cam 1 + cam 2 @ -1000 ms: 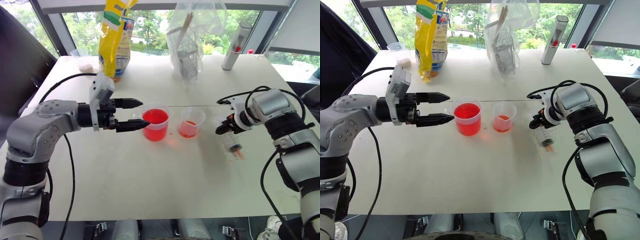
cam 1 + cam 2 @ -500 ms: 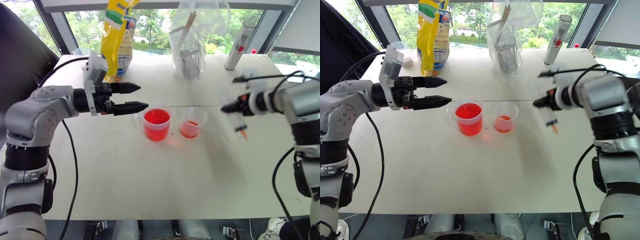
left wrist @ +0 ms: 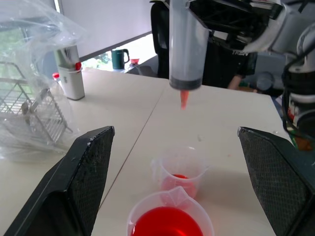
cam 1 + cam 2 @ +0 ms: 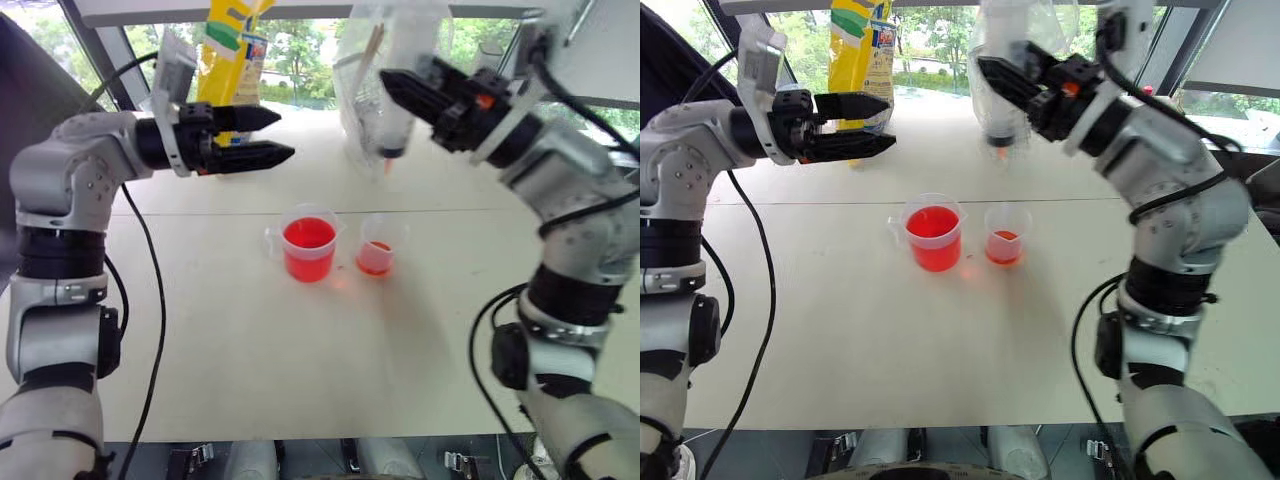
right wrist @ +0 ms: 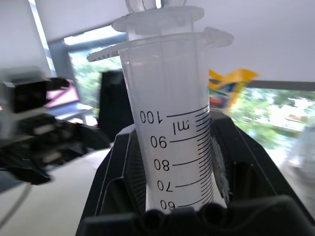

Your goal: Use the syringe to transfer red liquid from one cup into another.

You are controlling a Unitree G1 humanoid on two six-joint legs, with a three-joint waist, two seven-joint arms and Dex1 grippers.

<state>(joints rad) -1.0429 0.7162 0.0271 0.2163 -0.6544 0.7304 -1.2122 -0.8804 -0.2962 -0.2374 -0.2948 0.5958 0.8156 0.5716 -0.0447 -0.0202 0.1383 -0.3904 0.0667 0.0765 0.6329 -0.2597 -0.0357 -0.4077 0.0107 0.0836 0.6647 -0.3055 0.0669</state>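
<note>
A white table is seen spanning the scene, with windows behind its far edge. At the far side a tall yellow bag is stood, and beside it a clear plastic bag holding a wire basket; a grey cylindrical bottle is stood further along the far edge. The right gripper is raised high above the table and is clamped tight on the syringe, whose barrel is gripped between the two black fingers. The syringe is held roughly upright, reddish-orange tip down, in the air above and behind the cups, well clear of both. The plunger flange is seen at the top, and printed graduation marks are readable on the barrel. The left gripper is held level above the table, pointed toward the right gripper, with fingers spread wide and nothing between them. Near the table's middle the handled beaker is stood, filled high with red liquid. Just beside it, on the right arm's side, the smaller cup is stood with only a shallow layer of red at its bottom. The two cups are close but do not touch.
</note>
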